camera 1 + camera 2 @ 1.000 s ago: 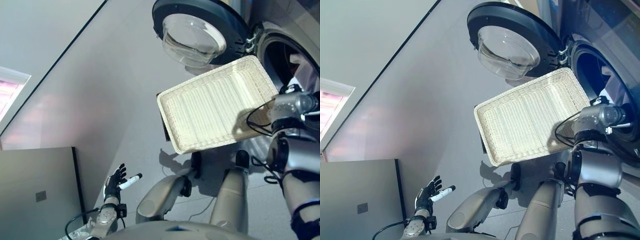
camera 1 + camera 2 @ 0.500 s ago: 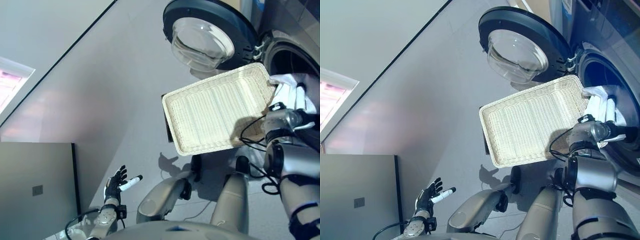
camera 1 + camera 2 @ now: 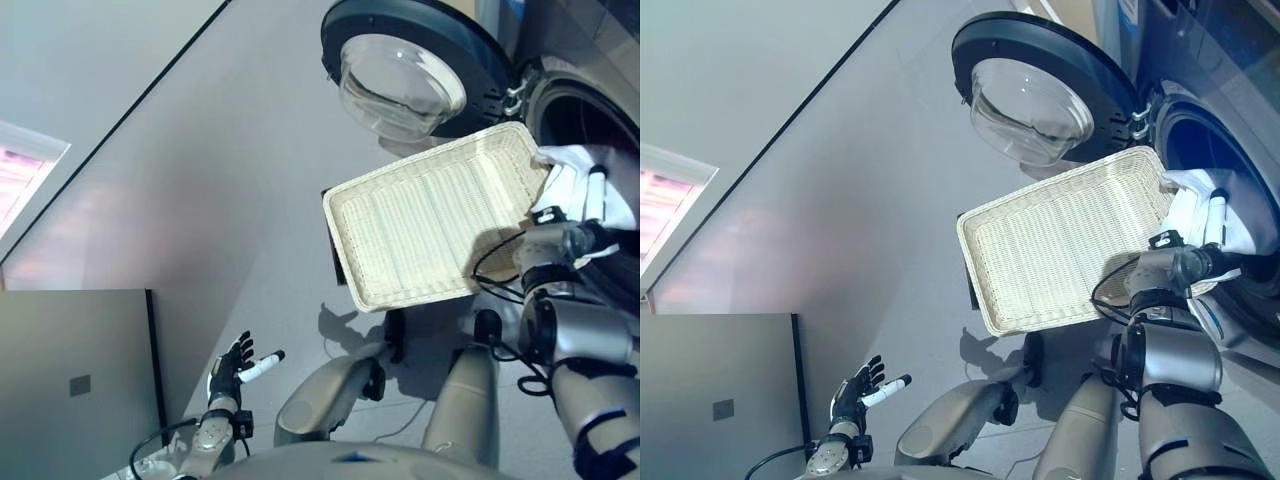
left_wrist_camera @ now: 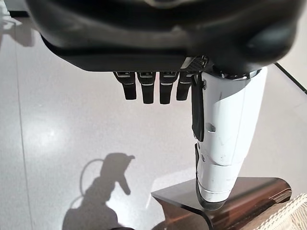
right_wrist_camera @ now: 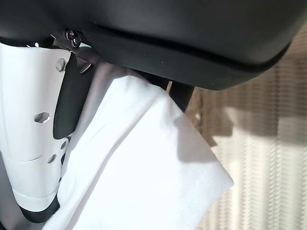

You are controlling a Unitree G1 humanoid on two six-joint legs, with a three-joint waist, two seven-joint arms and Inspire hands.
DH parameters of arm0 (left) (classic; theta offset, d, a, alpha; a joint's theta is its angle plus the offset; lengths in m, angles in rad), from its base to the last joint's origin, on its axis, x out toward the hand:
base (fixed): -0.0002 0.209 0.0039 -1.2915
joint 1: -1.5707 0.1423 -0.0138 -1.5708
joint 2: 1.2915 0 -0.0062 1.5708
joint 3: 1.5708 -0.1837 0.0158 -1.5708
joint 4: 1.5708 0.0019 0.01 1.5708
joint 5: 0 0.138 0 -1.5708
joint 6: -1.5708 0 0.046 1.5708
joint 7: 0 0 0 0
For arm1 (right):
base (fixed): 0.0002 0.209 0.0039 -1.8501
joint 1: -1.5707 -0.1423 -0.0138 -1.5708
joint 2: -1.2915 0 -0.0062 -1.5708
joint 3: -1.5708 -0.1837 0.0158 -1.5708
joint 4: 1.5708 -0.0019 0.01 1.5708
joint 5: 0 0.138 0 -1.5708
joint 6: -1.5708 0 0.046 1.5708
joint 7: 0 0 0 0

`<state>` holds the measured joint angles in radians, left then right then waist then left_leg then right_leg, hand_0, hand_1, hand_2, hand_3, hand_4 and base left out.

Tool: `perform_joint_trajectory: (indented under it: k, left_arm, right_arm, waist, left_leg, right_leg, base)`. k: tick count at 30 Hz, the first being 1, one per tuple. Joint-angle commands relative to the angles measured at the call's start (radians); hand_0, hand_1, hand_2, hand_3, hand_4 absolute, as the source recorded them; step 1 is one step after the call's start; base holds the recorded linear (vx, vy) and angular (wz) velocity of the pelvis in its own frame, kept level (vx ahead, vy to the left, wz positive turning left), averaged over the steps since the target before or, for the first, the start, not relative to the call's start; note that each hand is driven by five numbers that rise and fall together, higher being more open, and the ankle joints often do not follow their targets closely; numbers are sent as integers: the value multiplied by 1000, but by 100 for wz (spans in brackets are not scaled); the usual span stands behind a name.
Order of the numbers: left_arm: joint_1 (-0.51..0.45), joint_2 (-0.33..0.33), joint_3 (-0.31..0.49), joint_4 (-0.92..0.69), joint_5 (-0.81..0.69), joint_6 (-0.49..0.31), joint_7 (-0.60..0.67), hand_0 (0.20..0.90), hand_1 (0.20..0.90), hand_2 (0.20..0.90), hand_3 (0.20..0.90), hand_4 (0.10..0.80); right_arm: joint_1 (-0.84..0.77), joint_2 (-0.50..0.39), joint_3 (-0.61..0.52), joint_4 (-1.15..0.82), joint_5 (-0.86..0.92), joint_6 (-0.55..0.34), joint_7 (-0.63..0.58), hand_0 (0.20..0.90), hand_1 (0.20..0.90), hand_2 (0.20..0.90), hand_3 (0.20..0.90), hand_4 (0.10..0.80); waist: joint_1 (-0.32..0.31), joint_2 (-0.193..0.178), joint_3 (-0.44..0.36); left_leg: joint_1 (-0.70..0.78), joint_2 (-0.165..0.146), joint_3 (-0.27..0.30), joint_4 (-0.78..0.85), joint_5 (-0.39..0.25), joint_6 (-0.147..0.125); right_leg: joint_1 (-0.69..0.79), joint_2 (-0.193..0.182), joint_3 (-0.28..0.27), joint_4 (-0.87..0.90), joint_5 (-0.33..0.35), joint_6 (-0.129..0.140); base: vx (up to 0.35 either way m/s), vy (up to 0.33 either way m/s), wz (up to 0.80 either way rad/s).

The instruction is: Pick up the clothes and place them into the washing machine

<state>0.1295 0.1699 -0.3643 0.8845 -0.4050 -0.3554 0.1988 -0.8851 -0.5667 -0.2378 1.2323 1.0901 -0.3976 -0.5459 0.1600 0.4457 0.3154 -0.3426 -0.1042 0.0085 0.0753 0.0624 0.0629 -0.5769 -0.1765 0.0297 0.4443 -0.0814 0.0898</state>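
A white cloth (image 3: 566,176) hangs at the mouth of the washing machine's drum (image 3: 590,115), just past the far right corner of the wicker basket (image 3: 420,220). My right hand (image 3: 596,192) is shut on it. In the right wrist view the cloth (image 5: 144,167) lies pinched between the white-covered thumb (image 5: 33,129) and the palm, and the fingers are hidden behind it. The basket holds nothing. The round door (image 3: 400,75) stands wide open to the left of the drum. My left hand (image 3: 232,368) hangs low at the left, open and holding nothing.
The basket rests on a dark stand (image 4: 230,196) in front of the machine. A grey cabinet panel (image 3: 70,370) stands at the lower left. Grey floor lies between the cabinet and the basket.
The whole view has shifted. The white cloth and my right hand's thumb, mostly hidden a second ago, now show at the drum's mouth beside the basket. The left hand has stayed put.
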Motion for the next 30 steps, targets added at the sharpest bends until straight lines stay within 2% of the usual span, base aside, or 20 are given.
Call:
perform_joint_trajectory:
  k: [1, 3, 4, 5, 7, 8, 10, 11, 12, 14, 15, 16, 30]
  left_arm:
    - [7, 48, 39, 43, -36, -44, 26, 900, 900, 900, 900, 800]
    - [13, 48, 33, 38, -32, -46, 26, 900, 900, 900, 900, 800]
    - [15, 50, 35, 37, -30, -49, 26, 900, 900, 900, 900, 800]
    - [10, 54, 38, 34, -26, -51, 26, 900, 900, 900, 900, 800]
    - [11, 58, 40, 30, -18, -57, 35, 900, 900, 900, 900, 800]
    - [14, 65, 42, 19, -10, -65, 39, 900, 900, 900, 900, 800]
    - [14, 65, 42, 18, -10, -65, 39, 900, 900, 900, 900, 800]
    - [17, 74, 43, 7, -9, -73, 40, 900, 900, 900, 900, 800]
    - [16, 73, 42, 6, -10, -73, 40, 900, 900, 900, 900, 800]
    - [23, 85, 39, -15, -11, -75, 38, 900, 900, 900, 900, 800]
    - [21, 91, 38, -14, -14, -72, 38, 900, 900, 900, 900, 800]
    - [12, 86, 39, -12, -20, -69, 41, 900, 900, 900, 900, 800]
    - [7, 44, 30, 17, -38, -66, 31, 900, 900, 900, 900, 800]
  right_arm:
    - [-27, -66, 15, -124, -91, -118, -21, 900, 900, 900, 900, 800]
    - [-35, -86, 9, -156, -118, -130, -43, 900, 900, 900, 900, 800]
    - [-40, -100, 6, -179, -133, -139, -55, 656, 656, 656, 656, 625]
    - [-36, -116, 8, -199, -162, -146, -74, 200, 200, 200, 200, 300]
    - [-37, -127, 1, -286, -234, -166, -139, 200, 200, 200, 200, 300]
    - [-48, -159, -5, -352, -281, -174, -173, 200, 200, 200, 200, 300]
    - [-47, -158, -6, -357, -287, -173, -180, 200, 200, 200, 200, 300]
    - [-72, -205, -4, -414, -316, -183, -193, 200, 200, 200, 200, 300]
    - [-73, -205, -3, -415, -318, -183, -195, 200, 200, 200, 200, 300]
    - [-140, -277, 25, -391, -290, -192, -181, 200, 200, 200, 200, 300]
    - [-168, -291, 48, -376, -278, -190, -176, 713, 713, 713, 713, 667]
    - [-185, -288, 85, -359, -255, -173, -136, 900, 900, 900, 900, 800]
    - [-108, -169, 69, -259, -251, -142, -98, 900, 900, 900, 900, 800]
  waist:
    - [32, -6, -67]
    - [33, -2, -71]
    - [34, 0, -72]
    - [36, 2, -74]
    - [34, 7, -78]
    - [33, 7, -83]
    - [33, 8, -83]
    - [33, 8, -91]
    - [34, 10, -90]
    - [40, 8, -102]
    - [40, 5, -104]
    - [35, 4, -101]
    - [30, 19, -118]
  left_leg:
    - [-89, -17, 29, 73, 4, -58]
    - [-85, -19, 29, 74, -4, -58]
    - [-86, -18, 28, 75, -5, -58]
    - [-86, -17, 28, 75, -5, -58]
    - [-88, -16, 28, 72, 1, -58]
    - [-84, -20, 25, 72, -9, -59]
    - [-88, -19, 26, 72, -1, -58]
    - [-86, -22, 24, 71, -10, -60]
    - [-90, -21, 25, 70, -2, -59]
    - [-86, -25, 26, 65, -7, -62]
    - [-84, -25, 27, 64, -8, -62]
    - [-89, -21, 34, 57, 3, -62]
    - [-74, -16, 44, 52, -4, -61]
  right_leg:
    - [81, 1, -3, -171, 108, -42]
    - [81, -1, -2, -168, 98, -41]
    - [79, -1, -1, -168, 96, -40]
    - [79, -1, 0, -168, 95, -40]
    - [74, 1, 2, -169, 101, -41]
    - [74, -1, 4, -166, 90, -40]
    - [71, 0, 4, -169, 99, -41]
    - [69, -3, 5, -165, 88, -39]
    - [65, -2, 5, -167, 97, -40]
    - [60, -6, 6, -162, 89, -38]
    - [60, -6, 8, -160, 89, -38]
    - [53, -1, 13, -168, 104, -39]
    - [60, 6, 22, -174, 105, -41]
  base:
    - [52, 21, -9]
    - [69, 2, -8]
    - [37, -11, -8]
    - [0, 0, 0]
    - [31, 0, 0]
    - [75, -1, -1]
    - [15, 0, -1]
    - [1, 8, -3]
    - [33, 11, 0]
    - [30, -3, 3]
    - [40, -17, 3]
    - [-1, -17, 4]
    - [10, -1, -3]
